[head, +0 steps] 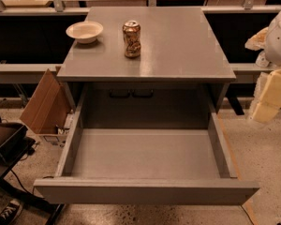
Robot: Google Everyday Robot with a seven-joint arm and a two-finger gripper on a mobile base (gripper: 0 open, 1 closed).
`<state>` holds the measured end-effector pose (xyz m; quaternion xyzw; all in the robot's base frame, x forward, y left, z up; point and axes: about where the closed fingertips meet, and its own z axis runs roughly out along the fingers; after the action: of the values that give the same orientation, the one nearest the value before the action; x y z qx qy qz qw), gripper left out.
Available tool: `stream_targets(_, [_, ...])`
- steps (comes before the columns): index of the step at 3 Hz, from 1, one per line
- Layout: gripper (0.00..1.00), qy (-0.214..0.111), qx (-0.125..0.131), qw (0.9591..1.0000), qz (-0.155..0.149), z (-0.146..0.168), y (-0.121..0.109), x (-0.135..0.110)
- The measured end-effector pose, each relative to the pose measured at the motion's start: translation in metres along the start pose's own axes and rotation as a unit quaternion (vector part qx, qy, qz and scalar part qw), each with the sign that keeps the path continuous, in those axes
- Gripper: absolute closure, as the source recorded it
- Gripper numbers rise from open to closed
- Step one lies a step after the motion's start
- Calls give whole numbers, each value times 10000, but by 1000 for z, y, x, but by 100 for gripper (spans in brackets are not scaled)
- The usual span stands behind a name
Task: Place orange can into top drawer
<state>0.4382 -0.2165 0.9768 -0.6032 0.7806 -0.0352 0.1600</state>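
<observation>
The orange can (131, 39) stands upright on the grey cabinet top (178, 46), left of its middle, with a dented waist and a silver top. The top drawer (145, 191) is pulled fully out toward me, and its grey inside holds nothing. My gripper (270, 96) shows at the right edge of the view, beside the cabinet's right side and far from the can. It holds nothing that I can see.
A cream round bowl (85, 31) sits on the cabinet top just left of the can. An open cardboard box (44, 104) leans at the cabinet's left. A dark cart (4, 144) stands at lower left. Long tables run behind.
</observation>
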Motion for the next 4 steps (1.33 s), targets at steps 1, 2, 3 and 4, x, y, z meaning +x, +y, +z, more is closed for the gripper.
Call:
stream_targets(1, [0,0,0,10000,0,0,0,0])
stream_targets(2, [0,-376,97,9992,-10,9,-18,-11])
stream_targets(3, [0,-1300,292,9911,30,28,-71,-40])
stream_targets(4, [0,-2334,315,9719,-34,52,-132,-96])
